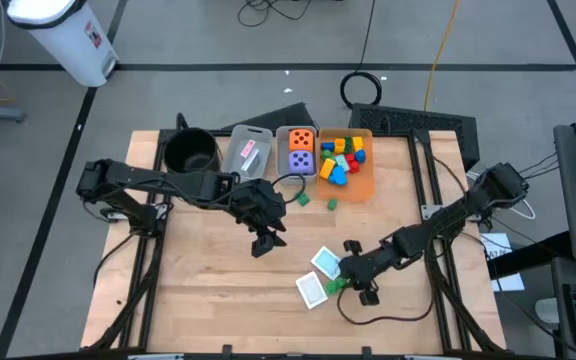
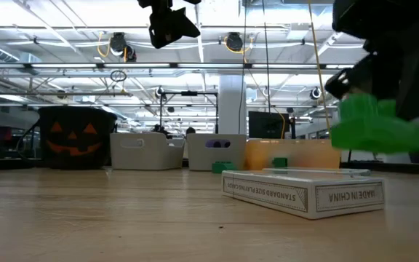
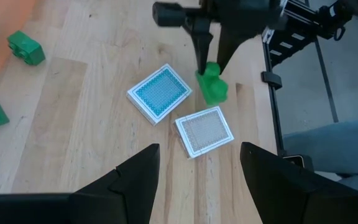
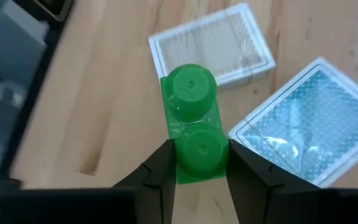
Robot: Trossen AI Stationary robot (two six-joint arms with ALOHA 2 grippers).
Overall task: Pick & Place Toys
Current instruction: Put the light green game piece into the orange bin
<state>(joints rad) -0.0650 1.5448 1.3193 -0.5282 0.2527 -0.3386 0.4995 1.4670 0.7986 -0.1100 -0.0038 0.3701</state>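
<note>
The right claw (image 4: 197,171) gripped a green block (image 4: 191,121), its base hidden between the fingers, beside two card packs (image 3: 160,93) on the wooden bench (image 1: 208,290). The left claw (image 3: 197,180) hung open, empty, mid-bench.

Overhead, table-level and wrist views share the green block (image 3: 212,84).

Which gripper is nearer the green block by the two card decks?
Right. The right gripper is shut on the green block; the left gripper hangs open above the table, toward the bins.
</note>
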